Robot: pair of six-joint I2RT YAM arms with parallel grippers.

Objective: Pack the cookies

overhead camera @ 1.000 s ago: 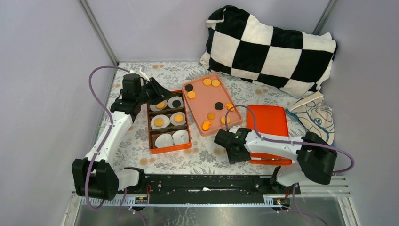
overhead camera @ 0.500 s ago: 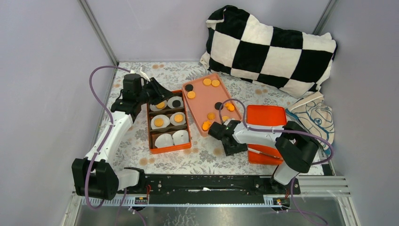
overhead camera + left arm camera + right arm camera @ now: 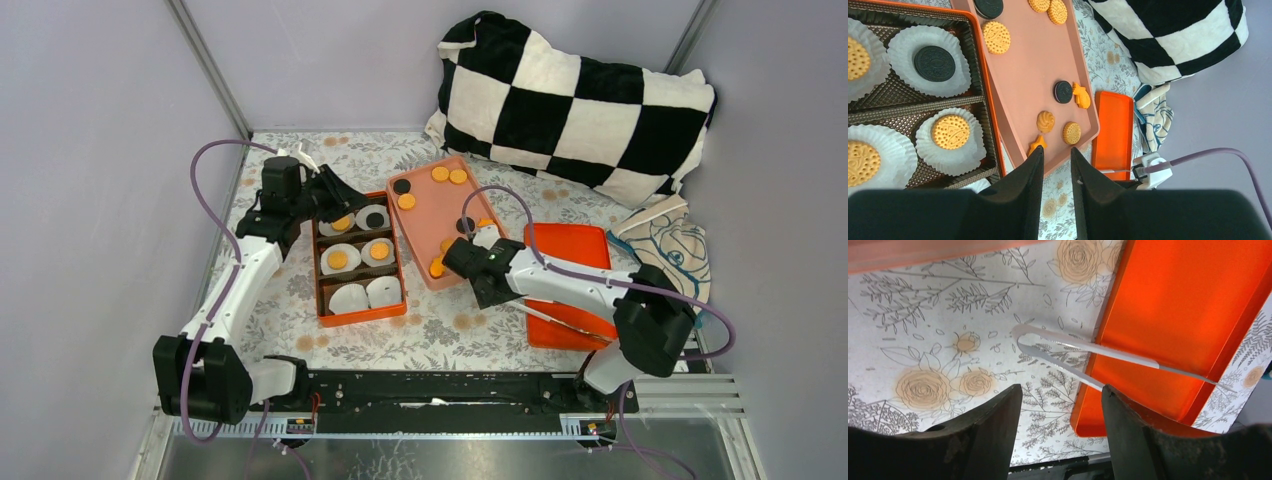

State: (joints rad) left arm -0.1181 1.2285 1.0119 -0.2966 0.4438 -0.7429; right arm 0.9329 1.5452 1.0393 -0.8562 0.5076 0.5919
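Take 12 o'clock as the side away from the arm bases in the overhead view. Your left end effector (image 3: 1056, 151) hangs over the 11 o'clock corner of the orange box (image 3: 360, 317). Its fingers stand a narrow slit apart with nothing between them. Your right end effector (image 3: 1062, 390) sits at the pink tray's (image 3: 1038, 75) 5 o'clock corner, above the flowered worktop (image 3: 923, 315). Its fingers are spread wide and empty. The cookies (image 3: 996, 36) are split between two places. Four sit in the box, one to a white paper cup (image 3: 900, 47): a golden and a black one in the 12 o'clock row, and two golden ones in the middle row. The rest lie loose on the tray, which touches the box at its 3 o'clock side. A black one and three golden ones are toward 12 o'clock. A black disc, golden rounds and two irregular orange shapes are toward 5 o'clock, close to your right end effector. At 3 o'clock of the tray lies the orange lid (image 3: 1173, 315). A pair of white tongs (image 3: 1083, 347) rests across its edge, with the bend on the worktop and the arms inside the lid. A checked pillow (image 3: 570, 100) lies at 1 o'clock.
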